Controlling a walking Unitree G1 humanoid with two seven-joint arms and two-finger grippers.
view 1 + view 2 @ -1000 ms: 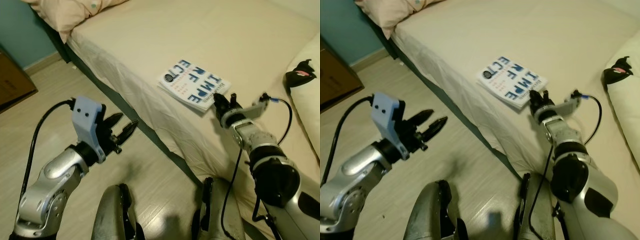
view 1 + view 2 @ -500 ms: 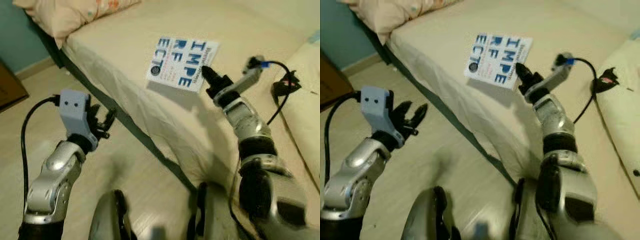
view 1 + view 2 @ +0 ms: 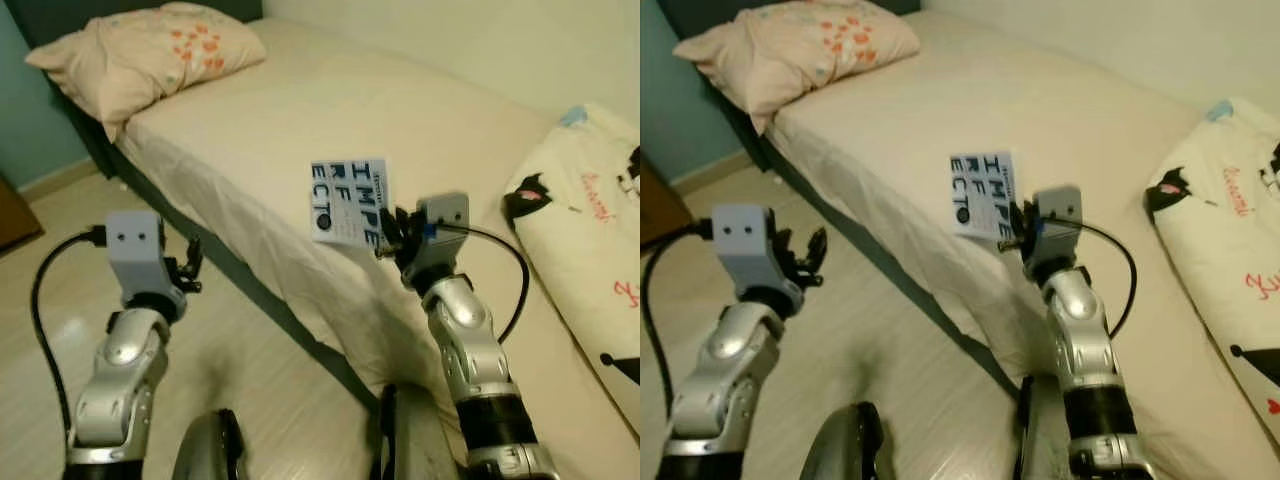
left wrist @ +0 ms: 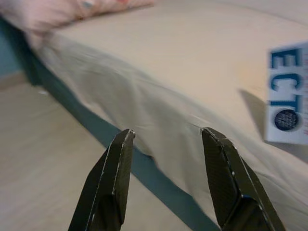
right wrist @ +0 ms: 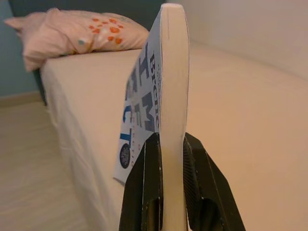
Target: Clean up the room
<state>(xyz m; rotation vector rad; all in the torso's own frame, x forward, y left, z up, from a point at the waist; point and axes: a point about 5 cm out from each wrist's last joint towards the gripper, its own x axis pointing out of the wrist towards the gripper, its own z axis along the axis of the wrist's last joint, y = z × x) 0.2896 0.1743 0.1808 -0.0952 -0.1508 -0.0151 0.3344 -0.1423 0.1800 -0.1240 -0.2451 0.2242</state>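
Note:
A white book with big blue letters hangs in the air above the bed's near edge, lifted clear of the sheet. My right gripper is shut on its lower edge; in the right wrist view the two fingers pinch the book edge-on. My left gripper is raised over the floor beside the bed, open and holding nothing, its fingers spread in the left wrist view, where the book appears at the edge.
The bed with a beige sheet runs from the back left to the right. A peach pillow lies at its head. A white printed cushion lies on the right. Light wood floor lies on the left, by a teal wall.
My right gripper has lifted the book off the bed and tipped it upright. The left arm has shifted. The camera has tilted up, bringing in the pillow and cushion.

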